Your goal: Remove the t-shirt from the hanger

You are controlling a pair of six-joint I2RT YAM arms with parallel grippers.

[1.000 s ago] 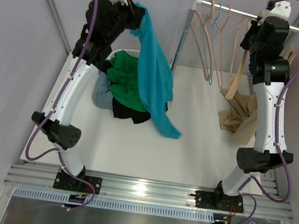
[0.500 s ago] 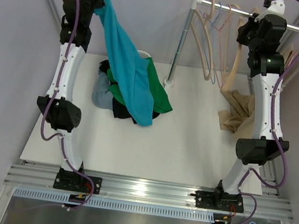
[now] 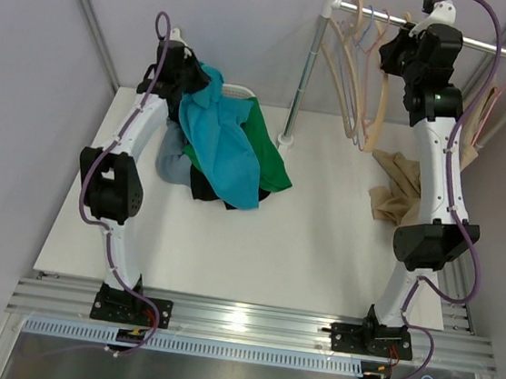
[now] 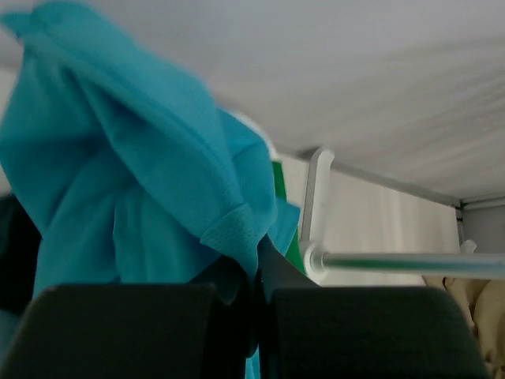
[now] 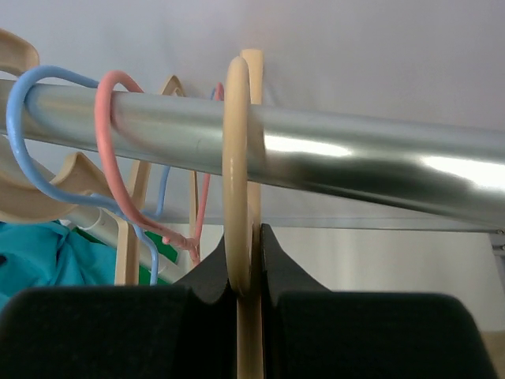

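Teal t-shirt (image 3: 226,145), held high a moment ago, now droops onto the pile (image 3: 270,159) with the left claw (image 4: 259,264) still pinching its edge, while the right claw (image 5: 249,253) pinches the bare hanger (image 5: 237,118) on the rail (image 5: 355,162), so only letting go seems left.

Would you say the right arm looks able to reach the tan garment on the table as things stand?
Probably not yet: the right hand is shut on a beige hanger hooked over the rail. Once it lets go, nothing seems to block the tan garment below.
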